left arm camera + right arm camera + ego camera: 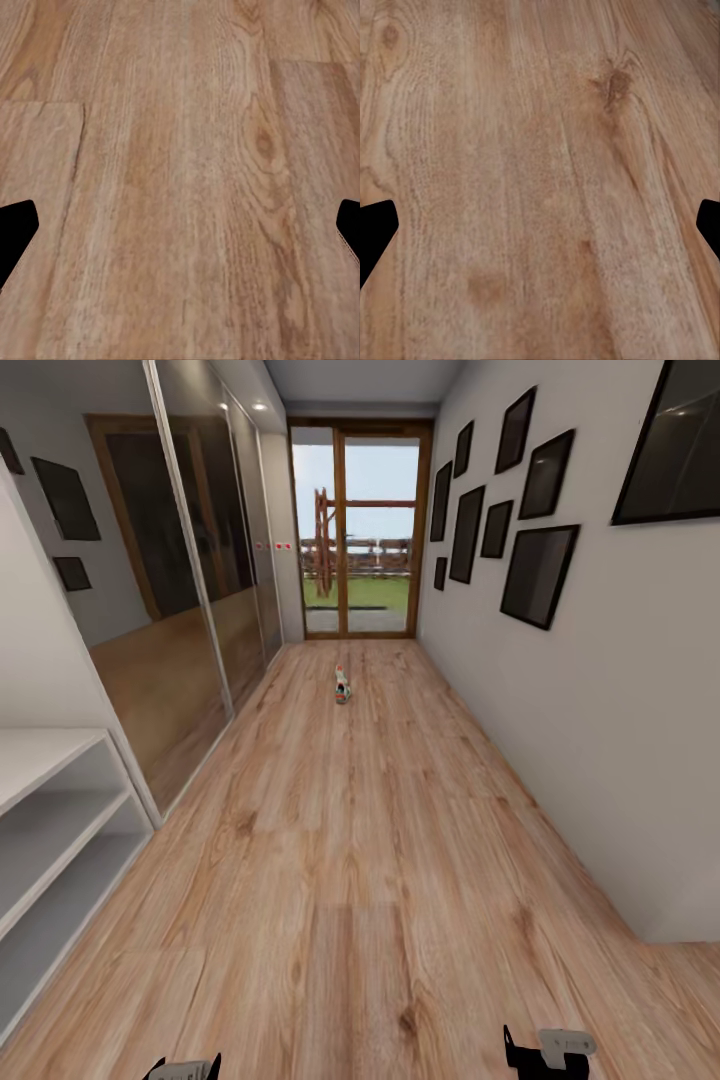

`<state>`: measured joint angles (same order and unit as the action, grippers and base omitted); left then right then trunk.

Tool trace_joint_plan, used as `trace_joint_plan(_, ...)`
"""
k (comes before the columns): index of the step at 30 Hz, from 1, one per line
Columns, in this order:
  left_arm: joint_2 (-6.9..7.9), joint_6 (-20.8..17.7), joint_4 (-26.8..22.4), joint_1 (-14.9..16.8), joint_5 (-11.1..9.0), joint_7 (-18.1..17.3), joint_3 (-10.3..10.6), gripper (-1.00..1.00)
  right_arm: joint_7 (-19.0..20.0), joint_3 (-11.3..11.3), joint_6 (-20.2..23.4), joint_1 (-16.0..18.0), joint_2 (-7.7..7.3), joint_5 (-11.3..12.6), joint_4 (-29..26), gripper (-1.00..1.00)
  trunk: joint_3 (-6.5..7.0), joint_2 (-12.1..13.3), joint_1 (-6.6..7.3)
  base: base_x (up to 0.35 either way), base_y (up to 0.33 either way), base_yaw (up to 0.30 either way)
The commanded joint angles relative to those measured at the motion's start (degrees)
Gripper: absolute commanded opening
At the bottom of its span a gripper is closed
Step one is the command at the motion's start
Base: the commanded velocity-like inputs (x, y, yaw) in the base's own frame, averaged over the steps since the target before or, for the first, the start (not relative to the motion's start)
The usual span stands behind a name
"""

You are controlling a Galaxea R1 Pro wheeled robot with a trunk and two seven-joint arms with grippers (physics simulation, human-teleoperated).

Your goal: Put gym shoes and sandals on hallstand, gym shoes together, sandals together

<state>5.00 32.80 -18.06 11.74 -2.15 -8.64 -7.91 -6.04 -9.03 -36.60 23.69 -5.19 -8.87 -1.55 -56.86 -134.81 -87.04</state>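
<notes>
Far down the corridor a small cluster of footwear (342,686) with white, red, green and black parts lies on the wood-plank corridor floor (380,880). I cannot make out the sandals from here. At the left edge stands a pale shelf unit (50,800) with a flat top and two open shelf rows, cut off by the frame; I cannot tell if it is the hallstand. My left gripper (180,232) and right gripper (540,232) both hang open over bare planks, black fingertips far apart. Their tops peek in at the head view's lower edge, the left gripper (182,1070) and the right gripper (545,1052).
Mirrored sliding doors (200,560) line the left wall beyond the shelf unit. The right wall (600,710) carries several dark picture frames. A glass door (360,530) closes the corridor's far end. A wall corner juts out at the lower right (680,930).
</notes>
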Motion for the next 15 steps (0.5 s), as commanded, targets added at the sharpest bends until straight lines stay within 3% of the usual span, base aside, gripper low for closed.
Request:
trace_joint_plan(1, -0.02, 0.1, 0.0, 0.0, -0.2, -0.6, -0.4, 1.00, -0.3, -0.3, -0.1, 0.0, 0.00, -0.6, 0.1, 1.00, -0.05, 0.0, -0.02, 0.339, 0.000, 0.000)
trace_joint_plan(15, -0.05, 0.1, 0.1, 0.0, -0.2, -0.6, -0.4, 1.00, -0.3, -0.4, -0.1, 0.0, 0.00, -0.6, 0.1, 1.00, -0.05, 0.0, -0.02, 0.339, 0.000, 0.000)
